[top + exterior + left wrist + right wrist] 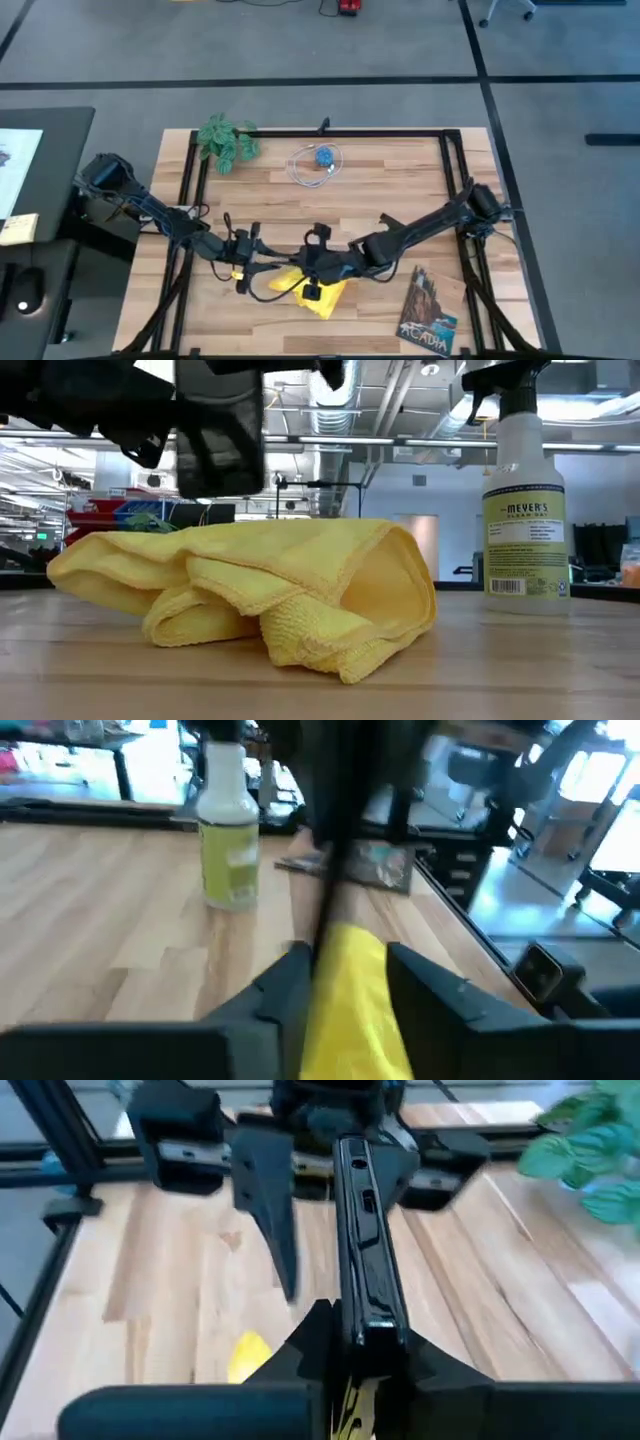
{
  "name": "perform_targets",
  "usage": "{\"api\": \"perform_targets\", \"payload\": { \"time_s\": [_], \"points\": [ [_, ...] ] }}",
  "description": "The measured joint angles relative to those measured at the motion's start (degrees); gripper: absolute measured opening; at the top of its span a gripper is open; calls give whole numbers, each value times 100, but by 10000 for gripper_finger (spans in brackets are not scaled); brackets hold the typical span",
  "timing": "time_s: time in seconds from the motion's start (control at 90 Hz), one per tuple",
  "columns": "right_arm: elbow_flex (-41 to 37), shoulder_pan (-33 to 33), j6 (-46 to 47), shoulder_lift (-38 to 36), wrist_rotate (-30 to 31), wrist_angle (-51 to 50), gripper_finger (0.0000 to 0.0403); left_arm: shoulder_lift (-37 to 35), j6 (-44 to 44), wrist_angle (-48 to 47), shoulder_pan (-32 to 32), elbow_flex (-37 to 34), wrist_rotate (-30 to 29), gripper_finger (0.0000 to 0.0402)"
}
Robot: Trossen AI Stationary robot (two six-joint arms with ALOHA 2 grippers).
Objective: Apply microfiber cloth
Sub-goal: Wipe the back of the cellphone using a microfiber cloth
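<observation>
A crumpled yellow cloth (318, 292), soft and finely looped with a stitched hem, is lying bunched on the wooden table (380, 190) near its front edge, between the two grippers. A flat, glossy black phone (365, 1270) is being held on edge by the right gripper (362, 1342), its jaws narrowed on the slab. The left gripper (345, 982) is open and empty above the cloth. A plastic spray bottle (524, 500) is standing upright beside the cloth, apart from it. A booklet (430, 312) is lying flat near the right corner.
</observation>
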Motion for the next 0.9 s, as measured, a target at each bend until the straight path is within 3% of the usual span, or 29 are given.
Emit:
{"api": "perform_targets", "payload": {
  "time_s": [0.144, 0.244, 0.478, 0.644, 0.778, 0.9],
  "points": [
    [-1, -11, 156, -135, 653, -665, 17, 17, 94, -47, -1, 9, 419, 174],
    [1, -6, 372, -237, 687, -868, 17, 256, 182, -163, -5, 185, 442, 196],
    [-1, -4, 393, -275, 669, -921, 17, 1628, 704, -402, 101, 1072, 413, 211],
    [-1, 39, 407, -275, 625, -917, 17, 2521, 566, -1880, 272, 1959, 406, 211],
    [1, 94, 407, -275, 615, -915, 17, 3032, 409, -2729, 323, 2558, 403, 181],
    [1, 96, 404, -273, 610, -930, 17, 3210, 397, -3096, 323, 2815, 402, 95]
  ]
}}
